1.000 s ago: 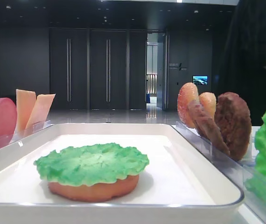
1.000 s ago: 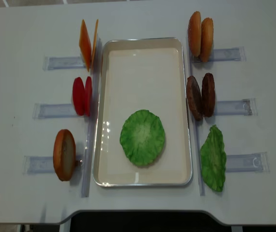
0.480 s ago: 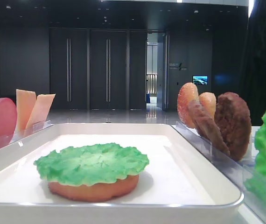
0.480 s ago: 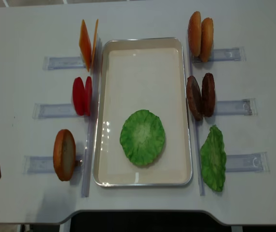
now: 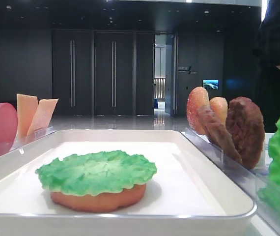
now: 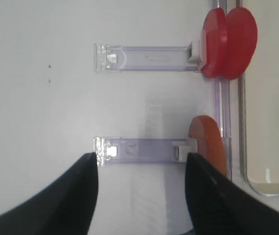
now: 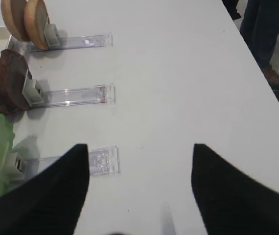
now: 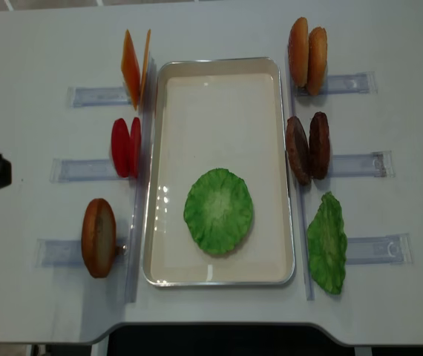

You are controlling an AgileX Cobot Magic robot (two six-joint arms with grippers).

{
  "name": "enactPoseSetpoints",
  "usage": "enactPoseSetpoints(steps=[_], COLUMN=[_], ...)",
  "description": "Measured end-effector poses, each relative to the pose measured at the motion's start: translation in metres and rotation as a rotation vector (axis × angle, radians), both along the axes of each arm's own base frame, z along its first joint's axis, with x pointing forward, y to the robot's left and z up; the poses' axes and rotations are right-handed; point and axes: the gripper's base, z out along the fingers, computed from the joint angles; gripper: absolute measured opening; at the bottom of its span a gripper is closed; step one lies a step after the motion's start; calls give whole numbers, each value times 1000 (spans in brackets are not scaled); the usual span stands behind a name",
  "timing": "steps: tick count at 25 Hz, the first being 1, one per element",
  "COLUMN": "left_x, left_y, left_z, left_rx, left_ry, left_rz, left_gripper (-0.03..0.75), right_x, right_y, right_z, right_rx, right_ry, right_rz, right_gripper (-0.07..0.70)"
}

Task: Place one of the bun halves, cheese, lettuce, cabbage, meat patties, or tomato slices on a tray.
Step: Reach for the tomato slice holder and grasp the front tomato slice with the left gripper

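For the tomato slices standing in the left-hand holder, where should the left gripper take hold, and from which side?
Grip the top edge of one of the tomato slices, coming down from above. They stand on edge in the clear holder, close together, flat faces sideways, so the rounded upper rim is the free part. The open left gripper would probably pinch across the outer slice's thin faces. The tray lies beside them.

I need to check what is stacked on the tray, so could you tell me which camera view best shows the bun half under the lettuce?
The low exterior high view: the bun half shows edge-on beneath the lettuce. From overhead the lettuce hides it entirely. The left wrist view catches only a green sliver at its right edge; the right wrist view misses the tray altogether.
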Motion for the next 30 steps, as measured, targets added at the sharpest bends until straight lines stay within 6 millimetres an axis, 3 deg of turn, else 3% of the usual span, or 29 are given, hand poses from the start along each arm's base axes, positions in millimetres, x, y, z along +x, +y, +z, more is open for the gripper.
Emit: enactPoseSetpoints(steps=[11,19,26,30], left_x=[103,167,187,188], left_y=[3,4,6,-8], left_z=[11,9,-4,-5], left_rx=[-15,-14,-2,13], left_ry=[167,176,204,207], left_rz=[39,47,64,40], left_gripper=[433,433,433,433], right_x=[0,0,0,0], right_y=[0,0,0,0], right_z=[0,0,0,0], right_rx=[0,0,0,0], right_ry=[-1,-2,-2,-2], right_rz=[0,0,0,0], right_gripper=[435,435,435,435])
